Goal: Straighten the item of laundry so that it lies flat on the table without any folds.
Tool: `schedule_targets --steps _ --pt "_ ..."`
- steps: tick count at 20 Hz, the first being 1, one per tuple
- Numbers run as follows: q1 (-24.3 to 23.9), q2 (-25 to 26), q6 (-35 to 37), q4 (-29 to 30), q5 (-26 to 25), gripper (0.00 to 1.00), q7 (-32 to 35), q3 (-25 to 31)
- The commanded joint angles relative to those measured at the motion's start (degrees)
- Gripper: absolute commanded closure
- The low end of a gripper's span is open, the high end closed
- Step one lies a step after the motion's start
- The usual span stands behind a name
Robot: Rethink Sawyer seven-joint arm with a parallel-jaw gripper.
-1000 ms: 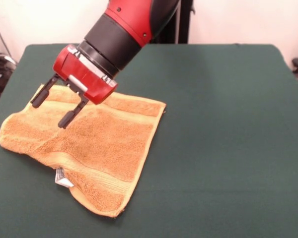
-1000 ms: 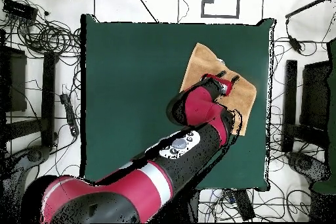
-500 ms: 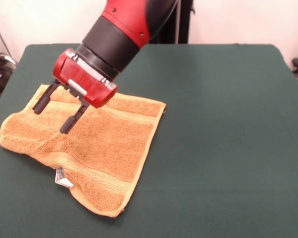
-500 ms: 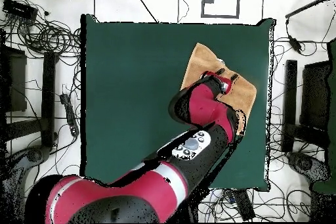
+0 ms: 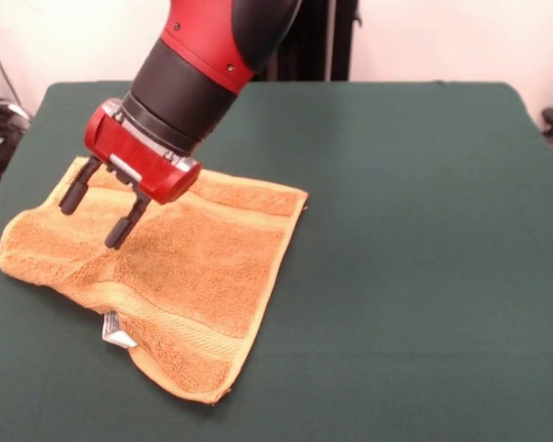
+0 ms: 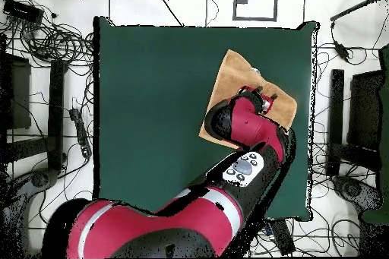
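Note:
The orange-yellow towel lies on the left part of the green table, with a raised fold along its left side and a small white tag at its near edge. My gripper hangs open and empty some way above the towel's left part, with its two black fingers pointing down and left. In the overhead view the towel lies near the table's right edge, partly hidden under my arm. The gripper is over it there.
The towel's left corner lies close to the table's left edge in the front view. Cables and equipment surround the table on the floor. A dark stand rises behind the table's far edge.
The gripper has moved a little down over the towel in the front view, still open. The towel has not moved.

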Motion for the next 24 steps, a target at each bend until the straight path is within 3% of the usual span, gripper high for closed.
schedule_targets --steps 1,24 --pt "0.7 0.1 11.0 -1.0 -2.8 0.0 3.2 10.6" --pt "-0.3 -4.3 16.7 -2.1 -4.3 0.0 3.9 12.2"
